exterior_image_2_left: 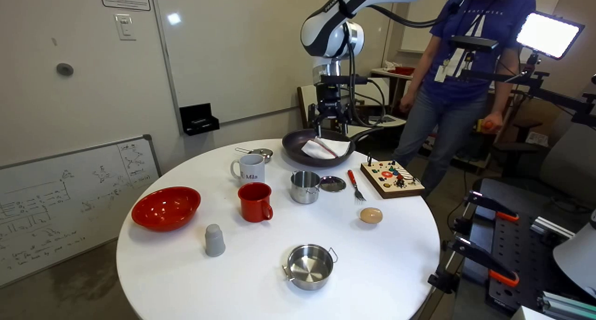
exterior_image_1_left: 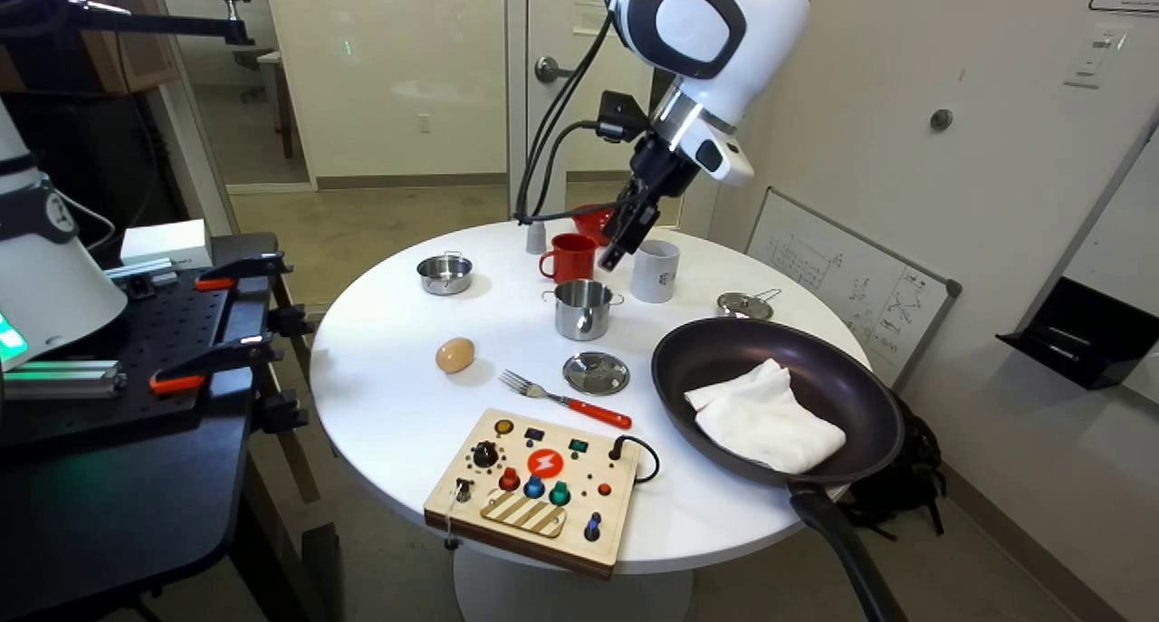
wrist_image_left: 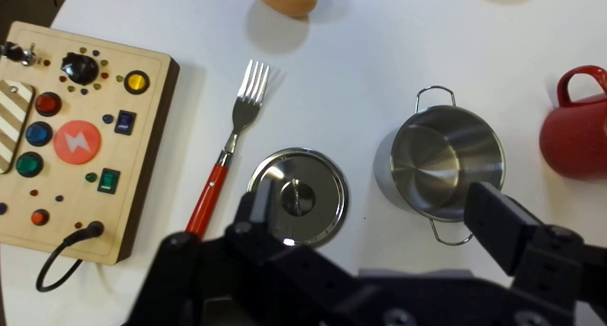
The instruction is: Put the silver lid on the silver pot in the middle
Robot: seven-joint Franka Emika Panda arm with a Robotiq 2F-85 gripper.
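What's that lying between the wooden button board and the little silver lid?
A red-handled fork lies between the wooden button board and the silver lid; the wrist view shows it plainly, and both exterior views agree.

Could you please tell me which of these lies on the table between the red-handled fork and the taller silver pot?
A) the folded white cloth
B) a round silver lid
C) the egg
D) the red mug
B: in the wrist view the silver lid lies on the white table, with the red-handled fork on one side and the uncovered silver pot on the other.
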